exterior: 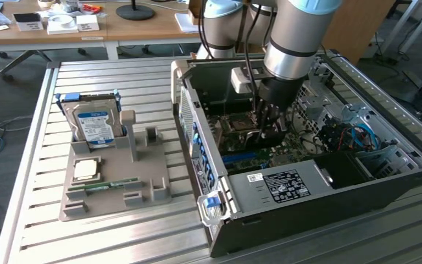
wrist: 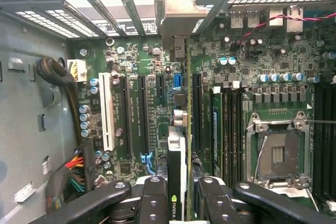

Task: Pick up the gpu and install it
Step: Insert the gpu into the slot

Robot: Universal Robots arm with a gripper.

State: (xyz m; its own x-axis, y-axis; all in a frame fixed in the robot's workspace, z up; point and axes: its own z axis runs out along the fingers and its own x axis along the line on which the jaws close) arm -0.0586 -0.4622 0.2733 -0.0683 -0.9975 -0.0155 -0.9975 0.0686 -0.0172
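Hanging vertical into PC case (exterior: 328,220), arm (exterior: 292,44) w/ gripper (wrist: 181,195) pinching gpu (wrist: 177,156) edge-on over mobo (wrist: 131,51).

Matt black claw (wrist: 181,195); gpu (wrist: 177,156) bracket silvery metal (ribbed metal table (exterior: 123,234)).

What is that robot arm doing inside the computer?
The robot arm is down inside the open computer case. Its pincer is clamped on the gpu, a thin card held on edge over the long slots of the motherboard. I cannot tell whether the card sits in a slot. A hard drive stands in a tray beside the case.
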